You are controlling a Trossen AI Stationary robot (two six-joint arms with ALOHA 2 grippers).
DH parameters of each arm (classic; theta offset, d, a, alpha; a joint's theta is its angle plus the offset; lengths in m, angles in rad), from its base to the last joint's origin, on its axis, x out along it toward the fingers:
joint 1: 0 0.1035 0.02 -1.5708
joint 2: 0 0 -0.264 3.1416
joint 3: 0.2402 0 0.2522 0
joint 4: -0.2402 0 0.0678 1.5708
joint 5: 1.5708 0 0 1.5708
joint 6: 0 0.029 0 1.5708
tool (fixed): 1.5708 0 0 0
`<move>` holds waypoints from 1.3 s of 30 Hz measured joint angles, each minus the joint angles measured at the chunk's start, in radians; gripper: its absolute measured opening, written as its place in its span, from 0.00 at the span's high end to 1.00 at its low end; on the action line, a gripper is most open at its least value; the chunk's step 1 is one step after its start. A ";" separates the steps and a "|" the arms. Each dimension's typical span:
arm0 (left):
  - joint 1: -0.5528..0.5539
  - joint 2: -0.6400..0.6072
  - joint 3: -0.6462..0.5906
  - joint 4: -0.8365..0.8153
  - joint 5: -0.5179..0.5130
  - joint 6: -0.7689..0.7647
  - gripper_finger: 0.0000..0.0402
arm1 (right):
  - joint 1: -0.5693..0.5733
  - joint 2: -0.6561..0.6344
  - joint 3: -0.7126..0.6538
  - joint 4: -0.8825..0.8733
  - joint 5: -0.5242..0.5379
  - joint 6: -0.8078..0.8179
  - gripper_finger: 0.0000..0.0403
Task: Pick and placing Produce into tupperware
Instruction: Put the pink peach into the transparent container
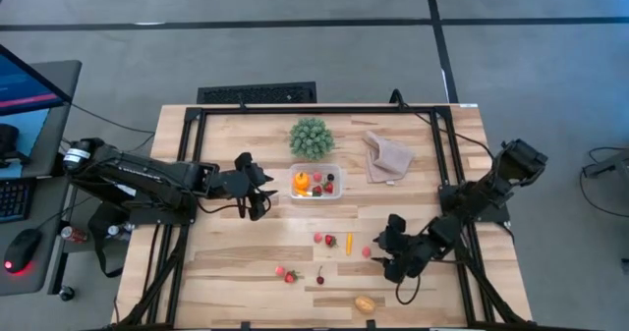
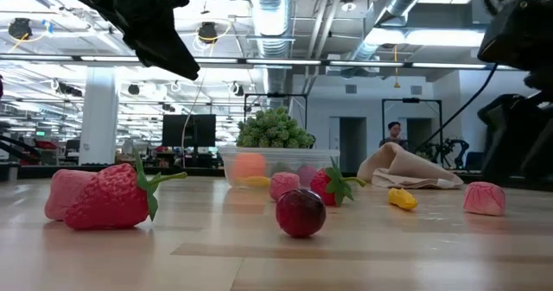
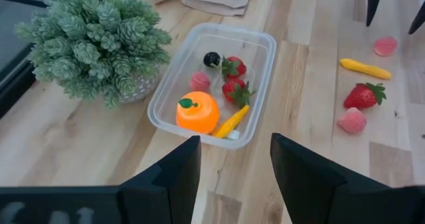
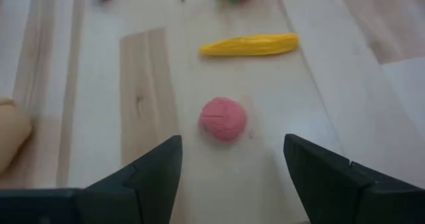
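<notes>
While the left claw (image 3: 231,177) waits open and empty just short of the tub (image 3: 216,84), which already holds an orange and a few berries, the right claw (image 4: 232,167) hangs wide open and empty over the bench (image 1: 236,262). The pink berry (image 4: 223,119) lies dead ahead between its fingers, with the yellow pepper (image 4: 250,45) crosswise beyond. The right arm is clearly nearer, so this pick looks like its job.

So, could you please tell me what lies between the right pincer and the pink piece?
Nothing: the right wrist view shows bare wood between the open right pincer and the pink piece.
</notes>
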 joint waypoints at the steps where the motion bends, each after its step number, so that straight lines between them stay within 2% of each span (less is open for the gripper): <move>1: 0.000 0.000 0.000 0.000 0.000 -0.001 0.57 | -0.006 0.000 0.000 0.002 -0.019 -0.017 0.36; 15: -0.019 0.000 0.000 0.000 -0.002 -0.020 0.57 | -0.071 0.000 0.000 0.010 -0.103 -0.048 0.38; 23: -0.019 0.000 0.000 -0.002 -0.004 -0.025 0.57 | -0.074 -0.001 0.000 0.022 -0.102 -0.048 0.42; 39: -0.019 0.000 0.000 -0.002 -0.003 -0.035 0.57 | -0.074 0.017 -0.027 0.100 -0.068 -0.048 0.42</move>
